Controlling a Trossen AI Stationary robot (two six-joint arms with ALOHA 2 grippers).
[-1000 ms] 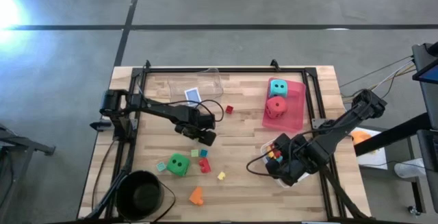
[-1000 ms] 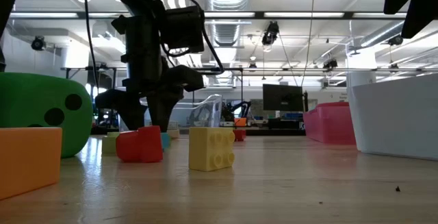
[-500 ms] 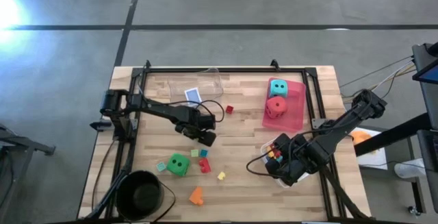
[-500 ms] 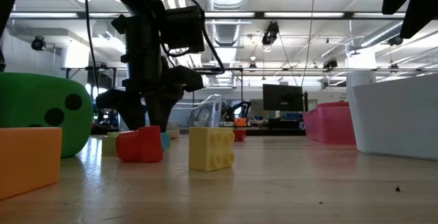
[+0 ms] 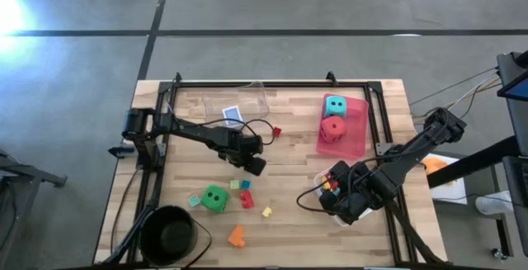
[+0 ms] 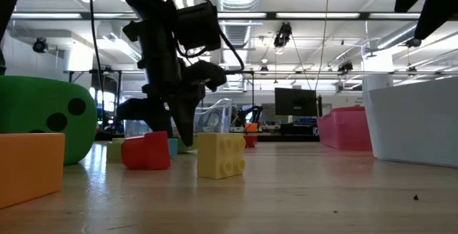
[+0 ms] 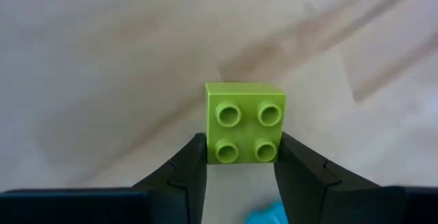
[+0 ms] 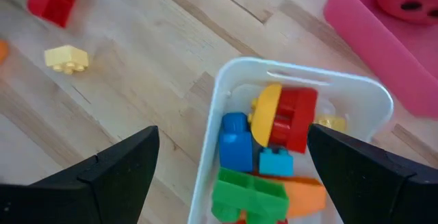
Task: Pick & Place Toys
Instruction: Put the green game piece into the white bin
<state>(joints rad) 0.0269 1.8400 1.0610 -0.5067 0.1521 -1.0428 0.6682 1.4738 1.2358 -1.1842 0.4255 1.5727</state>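
My left gripper (image 5: 256, 167) points down at mid-table and is shut on a lime green brick (image 7: 244, 122), which the gripper hides in the high view. Beside it lie a red brick (image 5: 247, 198), a teal brick (image 5: 245, 185), a yellow brick (image 5: 266, 211) and the green die (image 5: 215, 197). My right gripper (image 8: 233, 155) hangs open above the white tray (image 8: 226, 73), which holds several bricks. The teal die (image 5: 335, 105) and the red die (image 5: 332, 127) sit in the pink tray (image 5: 360, 138). My left gripper pinches the lime green brick between its two fingers (image 7: 195, 159), one on each of two opposite side walls (image 7: 211, 148). The fingers come from above, slanting down. The brick shows its studs upward; whether it rests on the wood, I cannot tell.
A black bowl (image 5: 169, 233) stands at the near left corner. A clear tray (image 5: 247, 101) with a blue card box (image 5: 233, 115) is at the far side. An orange brick (image 5: 238, 235), a small green brick (image 5: 195, 200) and a lone red brick (image 5: 276, 131) lie loose.
My left gripper has tipped, and its fingertips have swung a little toward the table's right edge; the arm otherwise stays where it was.
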